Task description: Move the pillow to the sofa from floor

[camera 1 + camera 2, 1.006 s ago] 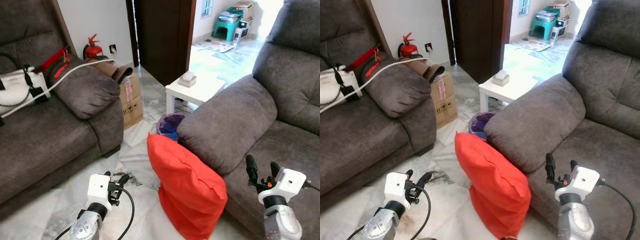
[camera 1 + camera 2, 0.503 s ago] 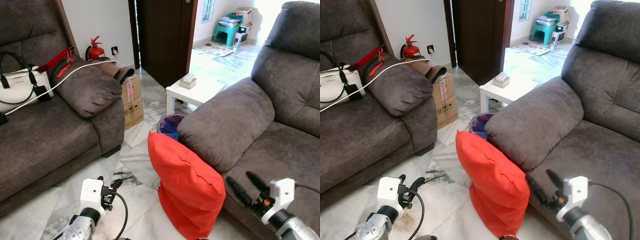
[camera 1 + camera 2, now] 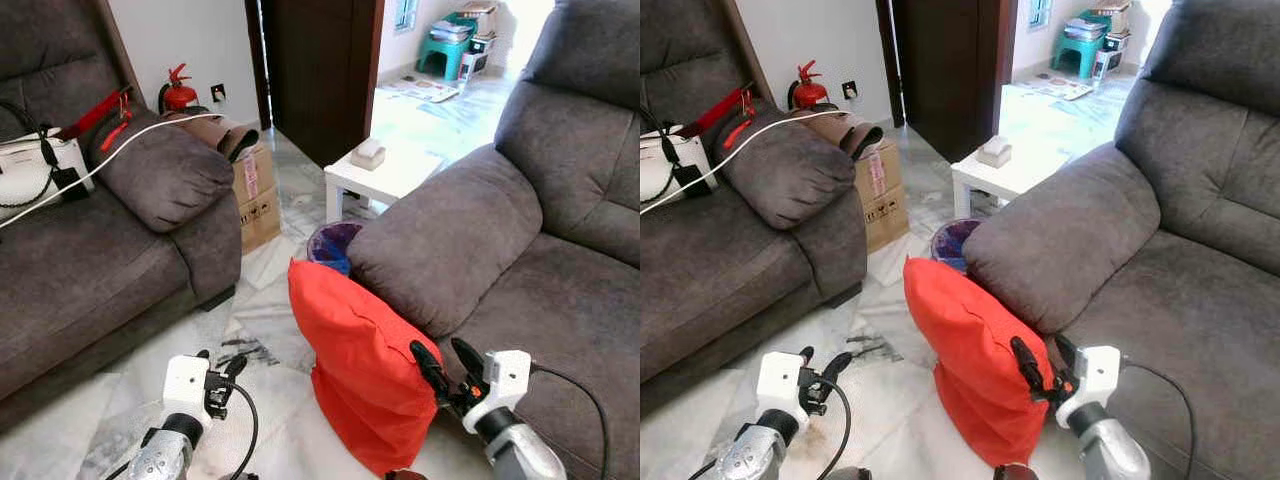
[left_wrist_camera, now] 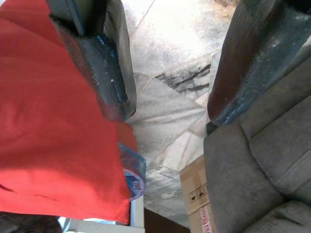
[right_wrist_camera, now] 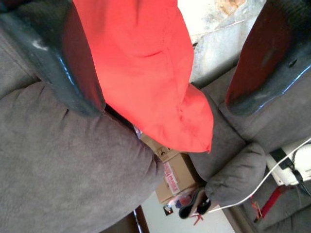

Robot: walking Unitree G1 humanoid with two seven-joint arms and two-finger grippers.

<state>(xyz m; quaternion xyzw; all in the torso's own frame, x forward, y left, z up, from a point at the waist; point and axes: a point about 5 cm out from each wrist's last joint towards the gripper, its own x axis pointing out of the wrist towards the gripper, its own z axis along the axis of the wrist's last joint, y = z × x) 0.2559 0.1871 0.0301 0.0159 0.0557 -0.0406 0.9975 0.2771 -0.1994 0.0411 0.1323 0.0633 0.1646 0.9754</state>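
pillow, red soft fabric (image 3: 360, 370), leans on right grey sofa (image 3: 520, 260); right gripper (image 3: 446, 372) wide open, holding nothing, may only nudge it over; left gripper (image 3: 222, 372) open, empty.

Silver arms, white boxy wrist housings, long black fingers on left gripper (image 3: 222, 372) and right gripper (image 3: 447, 363); black cables loop from wrists.

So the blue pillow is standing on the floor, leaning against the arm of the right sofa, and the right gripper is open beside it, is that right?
Not quite: the pillow is red, not blue, as the left eye view shows. The rest holds: it stands on the floor, leaning against the right sofa's arm, with the right gripper open beside it.
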